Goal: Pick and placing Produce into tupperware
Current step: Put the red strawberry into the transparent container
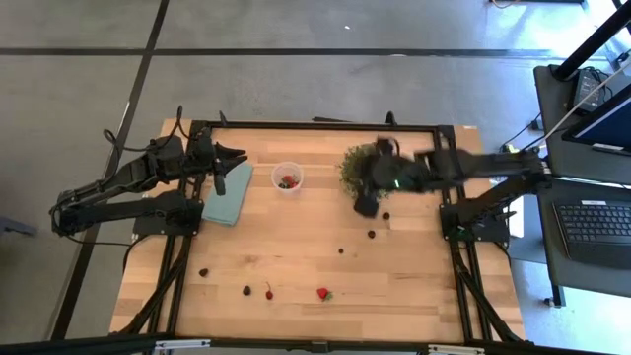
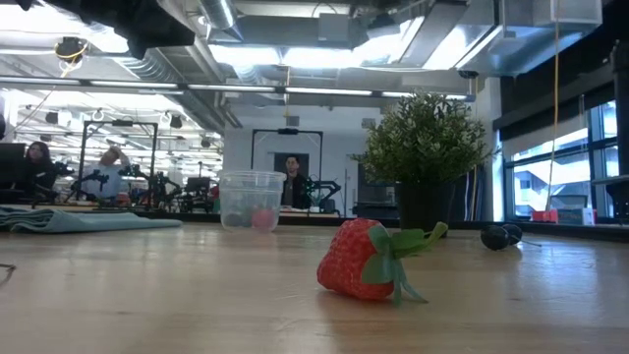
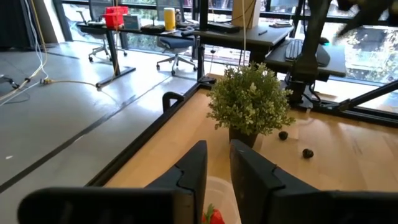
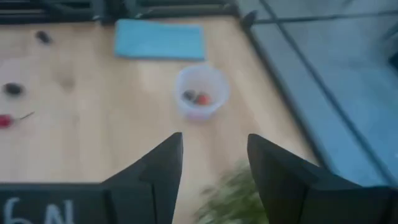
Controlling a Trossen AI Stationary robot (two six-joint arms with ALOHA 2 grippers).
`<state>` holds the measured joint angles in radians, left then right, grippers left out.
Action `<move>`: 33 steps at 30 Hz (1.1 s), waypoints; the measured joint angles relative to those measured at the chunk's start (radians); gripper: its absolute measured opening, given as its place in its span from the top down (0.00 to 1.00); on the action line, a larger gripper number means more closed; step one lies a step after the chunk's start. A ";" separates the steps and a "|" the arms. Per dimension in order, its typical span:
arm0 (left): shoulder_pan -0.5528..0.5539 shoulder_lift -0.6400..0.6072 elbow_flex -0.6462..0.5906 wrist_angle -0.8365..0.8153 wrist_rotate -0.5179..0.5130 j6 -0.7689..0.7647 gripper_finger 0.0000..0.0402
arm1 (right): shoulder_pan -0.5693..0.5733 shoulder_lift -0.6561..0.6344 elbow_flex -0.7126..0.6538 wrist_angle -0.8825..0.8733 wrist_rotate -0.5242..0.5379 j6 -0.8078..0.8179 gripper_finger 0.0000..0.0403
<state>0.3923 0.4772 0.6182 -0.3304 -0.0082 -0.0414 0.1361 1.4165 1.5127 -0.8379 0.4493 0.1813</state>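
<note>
Overhead, we are seeing tupperware (image 1: 287, 177) holding produce (image 1: 287, 181); right gripper (image 4: 211, 163) gaping, empty; left gripper (image 3: 216, 167) narrowly parted, empty.

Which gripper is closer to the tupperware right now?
Left. The left gripper sits just beside the tupperware, over the teal mat. The right gripper is farther off, by the plant.

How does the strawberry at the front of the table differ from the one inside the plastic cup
The front strawberry lies loose on the bare wood near the table's front edge; the cup strawberry sits inside the clear cup farther back. The front strawberry lies alone, while the cup strawberry has a dark piece beside it. Both are red.
</note>
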 joint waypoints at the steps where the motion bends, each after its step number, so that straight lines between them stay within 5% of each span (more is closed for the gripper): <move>1: 0.000 0.000 0.000 0.002 0.000 0.000 0.85 | 0.020 -0.025 -0.063 0.039 -0.001 0.032 0.55; 8: -0.001 0.000 0.000 0.003 0.006 -0.005 0.87 | 0.163 -0.088 -0.422 0.326 -0.050 0.106 0.55; 19: -0.080 0.015 0.000 0.002 0.124 0.026 0.84 | 0.340 -0.070 -0.779 0.941 -0.108 0.131 0.55; 25: -0.119 0.027 0.000 0.002 0.115 0.026 0.80 | 0.356 -0.033 -0.811 1.019 -0.133 0.092 0.51; 33: -0.143 0.033 0.000 0.002 0.083 0.024 0.74 | 0.359 0.044 -0.759 1.094 -0.139 0.024 0.29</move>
<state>0.2498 0.5106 0.6182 -0.3287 0.0752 -0.0170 0.4950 1.4607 0.7537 0.2565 0.3103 0.2053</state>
